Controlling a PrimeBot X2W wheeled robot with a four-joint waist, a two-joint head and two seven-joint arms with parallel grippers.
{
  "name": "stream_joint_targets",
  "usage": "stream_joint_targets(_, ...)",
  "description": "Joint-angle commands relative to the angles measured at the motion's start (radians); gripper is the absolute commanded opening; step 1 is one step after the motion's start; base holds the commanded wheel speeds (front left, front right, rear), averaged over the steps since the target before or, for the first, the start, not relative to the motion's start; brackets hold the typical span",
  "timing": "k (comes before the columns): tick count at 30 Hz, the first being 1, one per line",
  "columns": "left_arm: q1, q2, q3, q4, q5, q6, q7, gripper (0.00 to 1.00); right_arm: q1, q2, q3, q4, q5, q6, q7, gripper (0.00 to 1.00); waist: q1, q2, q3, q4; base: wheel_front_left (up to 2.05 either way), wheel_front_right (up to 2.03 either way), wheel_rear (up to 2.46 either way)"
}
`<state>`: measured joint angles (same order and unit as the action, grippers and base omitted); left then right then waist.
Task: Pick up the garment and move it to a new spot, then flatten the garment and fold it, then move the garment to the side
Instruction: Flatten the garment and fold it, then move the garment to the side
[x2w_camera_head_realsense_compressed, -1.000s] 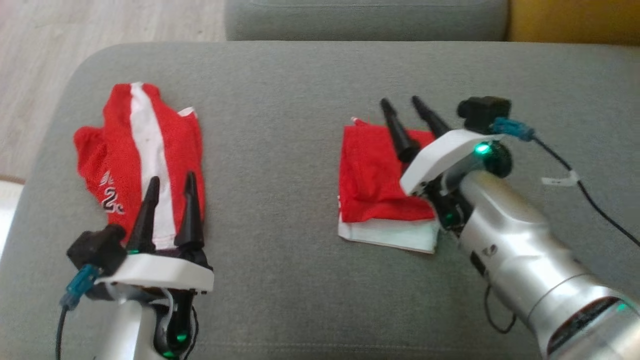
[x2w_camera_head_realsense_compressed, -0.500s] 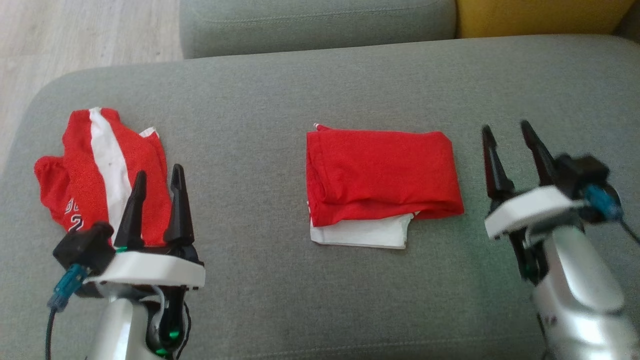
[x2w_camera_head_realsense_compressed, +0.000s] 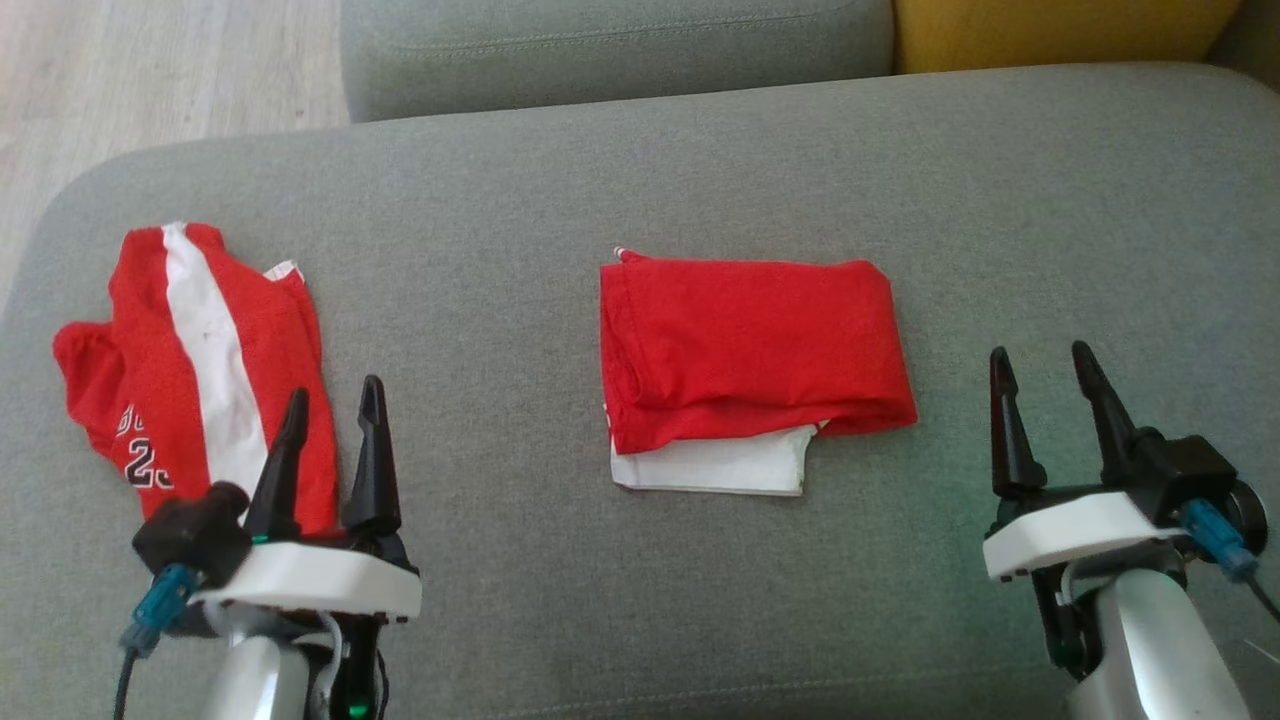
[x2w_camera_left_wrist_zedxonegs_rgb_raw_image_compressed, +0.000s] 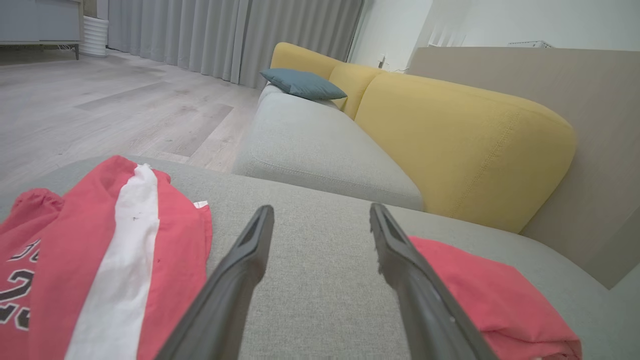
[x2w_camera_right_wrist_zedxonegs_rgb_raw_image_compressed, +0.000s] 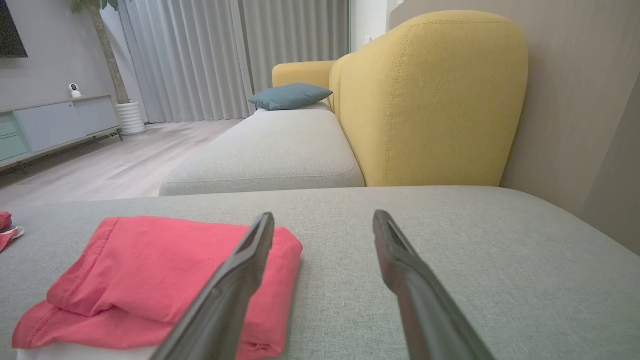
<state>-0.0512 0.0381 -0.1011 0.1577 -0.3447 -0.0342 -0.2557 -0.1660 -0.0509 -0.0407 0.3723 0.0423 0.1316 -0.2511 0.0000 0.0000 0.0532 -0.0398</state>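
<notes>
Grey sofa seat (x2w_camera_head_realsense_compressed: 600, 170), broad and flat, carrying the following.

Item 1: folded garment (x2w_camera_head_realsense_compressed: 750, 345), red. It lies at the middle of the seat as a tidy rectangle, with a white layer showing along its near edge. It sits between my two arms, and neither touches it.

Item 2: jersey (x2w_camera_head_realsense_compressed: 280, 350), red with a white stripe and dark numerals. It is spread loosely and rumpled at the left end of the seat.

Item 3: my left jaws, open and holding nothing. The fingers (x2w_camera_head_realsense_compressed: 372, 460) point away from me at the near edge of the jersey. I cannot tell whether they touch the cloth.

Item 4: my right jaws, open and holding nothing. The fingers (x2w_camera_head_realsense_compressed: 1005, 430) stand apart, off the right end of the folded garment.

Background: a second grey seat (x2w_camera_right_wrist_zedxonegs_rgb_raw_image_compressed: 270, 145), a yellow backrest (x2w_camera_right_wrist_zedxonegs_rgb_raw_image_compressed: 430, 100), a blue pillow (x2w_camera_right_wrist_zedxonegs_rgb_raw_image_compressed: 290, 96), pale wood floor (x2w_camera_left_wrist_zedxonegs_rgb_raw_image_compressed: 100, 115) and grey curtains (x2w_camera_right_wrist_zedxonegs_rgb_raw_image_compressed: 200, 55).
</notes>
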Motion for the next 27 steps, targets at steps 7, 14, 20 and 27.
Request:
stream_joint_targets(7,-0.045,0.012,0.025,-0.038,0.009,-0.003,-0.006,1.0,-0.032,0.0,0.035,-0.042,0.021,-0.001,0.01,1.0,0.0,0.0,0.026,0.018,0.0,0.0,0.0)
stream_joint_targets(14,-0.084,0.012,-0.008,-0.032,0.013,-0.018,-0.006,1.0,-0.118,0.001,0.018,0.039,0.13,-0.001,0.112,1.0,0.0,0.0,0.125,0.072,0.0,0.0,0.0)
stream_joint_targets(20,-0.122,0.012,-0.023,-0.025,0.008,-0.029,-0.006,1.0,-0.202,0.001,0.014,0.139,0.188,-0.001,0.18,1.0,0.0,0.0,0.195,0.123,0.0,0.0,0.0)
stream_joint_targets(27,-0.157,0.012,-0.037,-0.017,0.004,-0.036,-0.006,1.0,-0.268,0.001,0.008,0.257,0.165,-0.001,0.199,1.0,0.0,0.0,0.241,0.172,0.0,0.0,0.0)
